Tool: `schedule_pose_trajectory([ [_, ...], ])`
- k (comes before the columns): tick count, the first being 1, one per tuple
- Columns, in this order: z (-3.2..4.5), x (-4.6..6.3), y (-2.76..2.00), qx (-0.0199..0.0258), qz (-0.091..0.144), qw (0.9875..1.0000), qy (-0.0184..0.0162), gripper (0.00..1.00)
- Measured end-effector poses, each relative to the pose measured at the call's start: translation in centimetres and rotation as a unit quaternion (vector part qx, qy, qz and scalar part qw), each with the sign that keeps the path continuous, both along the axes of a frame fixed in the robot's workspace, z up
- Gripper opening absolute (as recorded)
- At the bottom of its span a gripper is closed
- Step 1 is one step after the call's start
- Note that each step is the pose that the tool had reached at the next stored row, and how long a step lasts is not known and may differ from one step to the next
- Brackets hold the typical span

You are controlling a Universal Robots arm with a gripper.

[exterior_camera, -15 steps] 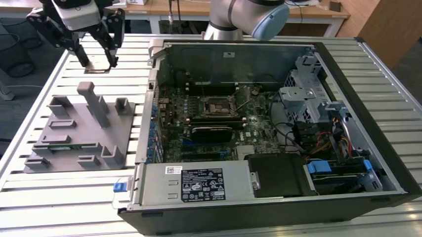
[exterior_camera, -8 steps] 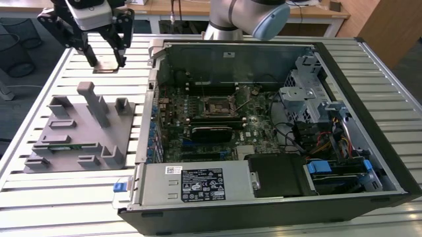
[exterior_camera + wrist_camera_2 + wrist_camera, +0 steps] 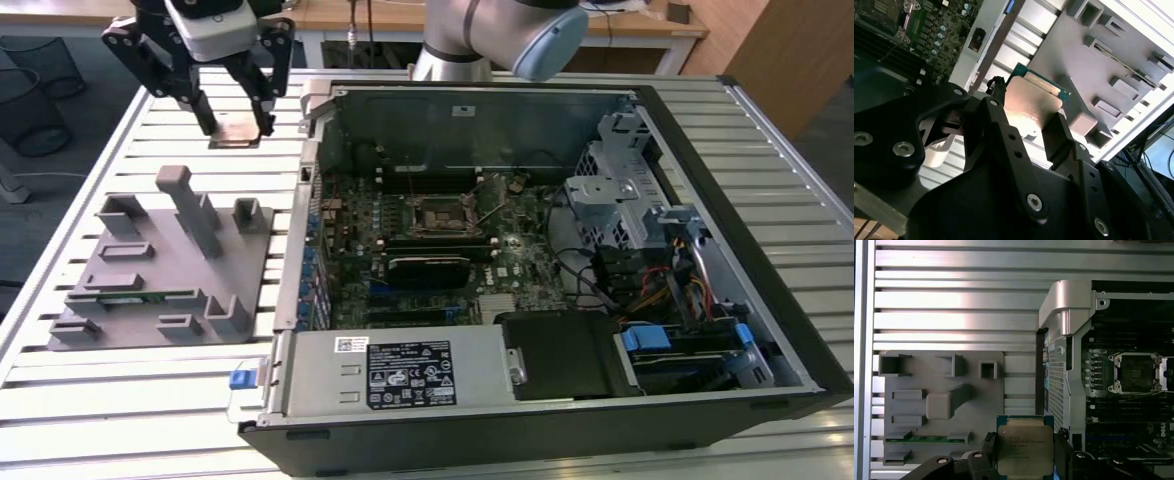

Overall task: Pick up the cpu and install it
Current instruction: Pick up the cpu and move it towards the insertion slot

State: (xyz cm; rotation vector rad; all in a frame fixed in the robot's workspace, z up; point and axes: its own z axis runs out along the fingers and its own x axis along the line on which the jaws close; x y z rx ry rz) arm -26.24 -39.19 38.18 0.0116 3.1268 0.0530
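Note:
The cpu point(image 3: 238, 134) is a small square chip with a metal top, and my gripper point(image 3: 238, 125) is shut on it, one black finger on each side. It hangs above the slatted table at the exterior view's far left, beyond the grey fixture and left of the open computer case. In both wrist views the cpu point(image 3: 1025, 446) point(image 3: 1031, 100) sits level between the fingers point(image 3: 1061, 450), with its green edge showing. The empty socket frame point(image 3: 441, 213) point(image 3: 1135, 372) lies on the motherboard inside the case, well apart from the gripper.
A grey fixture block point(image 3: 160, 260) point(image 3: 939, 405) with posts and slots rests on the table and holds a green memory stick point(image 3: 134, 297) point(image 3: 924, 439). The case's metal wall point(image 3: 300, 200) rises between the gripper and the motherboard. Drive cages and cables point(image 3: 641, 250) crowd the case's right side.

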Motion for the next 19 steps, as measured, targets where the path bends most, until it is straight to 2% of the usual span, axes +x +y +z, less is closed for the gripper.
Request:
schedule_pose_trajectory([
  [19,0.00,4.8,0.01,0.0000,0.000,1.0000,0.0000,0.54],
])
